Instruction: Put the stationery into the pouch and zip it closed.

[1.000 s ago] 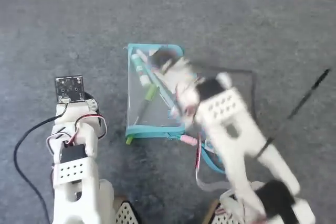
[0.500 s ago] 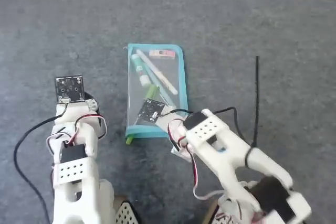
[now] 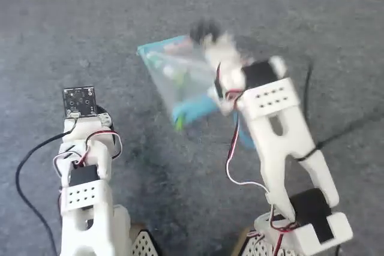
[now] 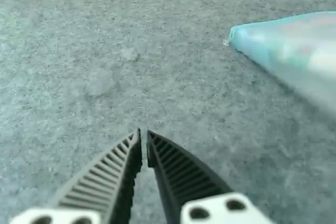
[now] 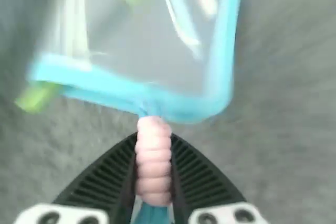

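Gripped by its pink zip pull point(image 5: 154, 174) in the clamped right pincer point(image 5: 154, 140), the filled pouch point(image 3: 180, 79) is held askew over the worktop point(image 3: 72, 28); the pouch would best be pinned by the left pincer point(image 4: 143, 137), closed, empty and well apart from it, before zipping.

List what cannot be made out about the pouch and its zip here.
High view: the pouch is blurred, so the stationery inside cannot be told apart.
Right wrist view: whether the zip is closed; the right gripper, shut on the pink pull, covers that end.
Left wrist view: the picture's edge cuts the pouch off past one corner.
Right wrist view: the green thing at a corner is too blurred to name.
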{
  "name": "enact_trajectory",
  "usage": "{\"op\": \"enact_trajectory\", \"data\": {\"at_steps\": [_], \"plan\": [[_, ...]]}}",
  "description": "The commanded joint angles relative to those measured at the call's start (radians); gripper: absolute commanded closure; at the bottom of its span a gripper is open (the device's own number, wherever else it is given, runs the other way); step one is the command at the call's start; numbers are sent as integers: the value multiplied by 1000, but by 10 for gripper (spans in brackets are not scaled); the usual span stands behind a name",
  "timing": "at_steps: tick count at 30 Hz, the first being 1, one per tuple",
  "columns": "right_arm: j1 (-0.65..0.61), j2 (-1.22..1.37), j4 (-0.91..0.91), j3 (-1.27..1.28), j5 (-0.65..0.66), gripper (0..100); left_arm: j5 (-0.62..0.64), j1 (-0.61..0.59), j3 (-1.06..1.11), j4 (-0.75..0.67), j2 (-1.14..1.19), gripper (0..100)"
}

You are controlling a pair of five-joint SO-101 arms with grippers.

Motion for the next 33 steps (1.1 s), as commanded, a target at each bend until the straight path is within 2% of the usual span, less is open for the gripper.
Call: {"op": "enact_trajectory", "data": {"at_steps": [1,4,6,8,13,14,16,20,22,24,29,31,33], "plan": [[-65,74,231,-551,-43,991,18,2,-38,6,-37,985],[-96,226,249,-402,-31,991,18,2,-38,6,-37,985],[-96,332,186,-264,-63,991,18,2,-38,6,-37,985],[-65,386,156,-272,-101,991,18,2,-38,8,-37,985],[59,228,260,-918,-169,991,18,2,-38,8,-37,985],[88,193,262,-980,-184,991,18,2,-38,8,-37,985],[125,177,262,-898,-198,991,18,2,-38,6,-37,985],[102,349,153,-304,-101,991,18,2,-38,6,-37,985],[90,432,97,-153,-94,991,18,2,-38,6,-37,985],[84,421,153,-238,-101,991,18,3,-36,6,-35,985],[88,234,240,-730,-176,991,18,5,-30,5,-37,985],[82,229,243,-715,-184,991,14,18,-28,5,-37,985],[71,295,236,-559,-141,991,14,25,-27,5,-38,985]]}}
